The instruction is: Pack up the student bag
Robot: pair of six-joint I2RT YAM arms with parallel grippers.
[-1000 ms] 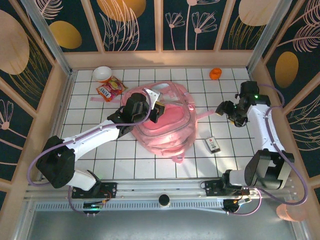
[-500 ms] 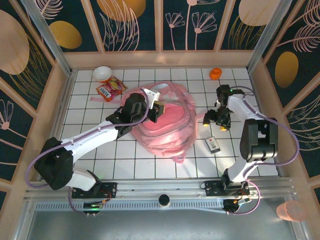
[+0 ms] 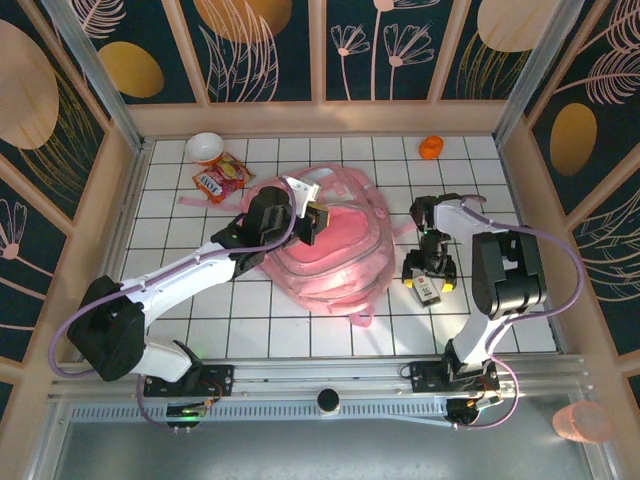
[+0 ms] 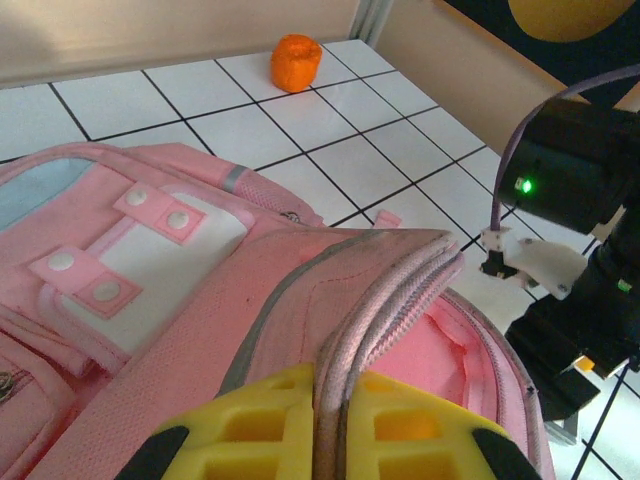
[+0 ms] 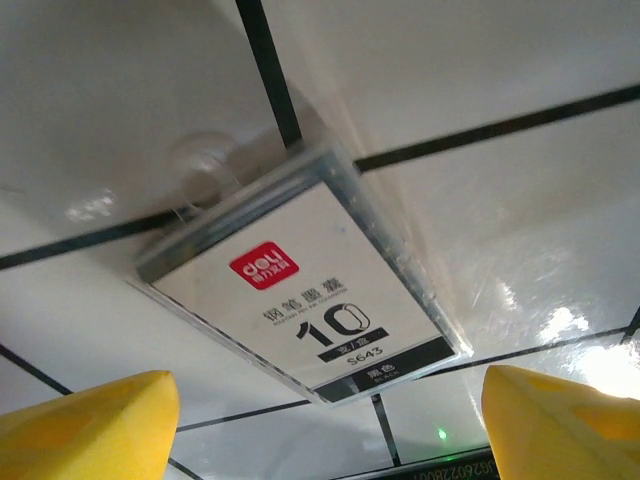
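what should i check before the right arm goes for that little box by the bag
1. Right gripper open: ok, its yellow fingers are spread wide.
2. Small box lined up between the fingers: ok, it lies flat on the table just ahead of them.
3. Box square to the fingers: not ok, it sits at a slant.
4. Left gripper shut on the student bag: ok, it pinches the piped rim.
5. Bag mouth wide enough for the box: cannot tell.
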